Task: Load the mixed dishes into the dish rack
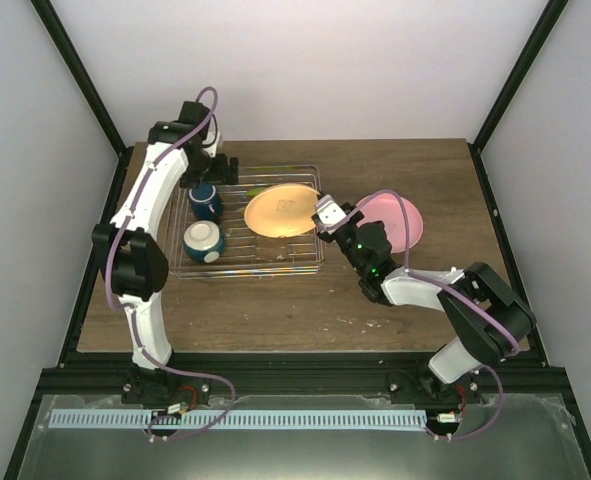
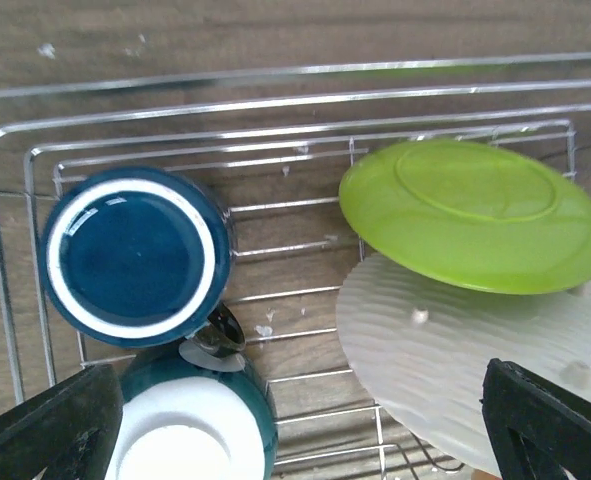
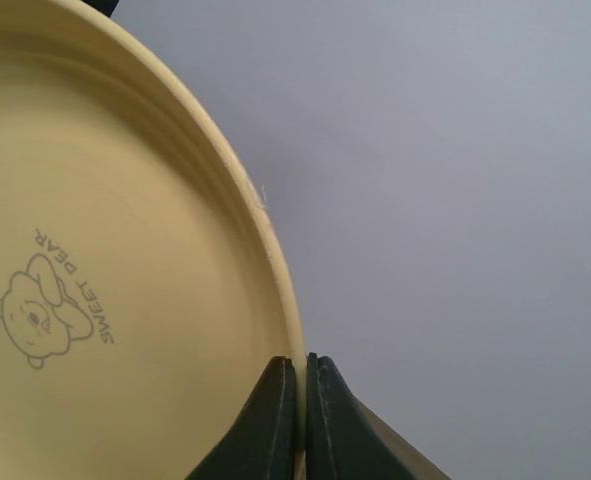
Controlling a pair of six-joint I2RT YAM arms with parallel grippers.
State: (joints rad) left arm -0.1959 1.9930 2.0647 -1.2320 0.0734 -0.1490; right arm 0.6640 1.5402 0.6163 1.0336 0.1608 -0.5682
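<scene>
pinching the cream plate (image 3: pixel 125 250), right fingers (image 3: pixel 265 430) cover its rim; left fingers (image 2: pixel 50 430) spread, mostly cropped.

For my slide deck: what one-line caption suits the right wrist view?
Right gripper shut on the rim of the cream plate, whose face shows a bear print labelled SWEET BEAR.

I see a brown wood-grain rectangular surface (image 1: pixel 275 310) boxed in by plain pale grey walls (image 1: pixel 305 60). Black metal frame posts (image 1: pixel 78 75) rise at its corners; the light is soft and even.
</scene>
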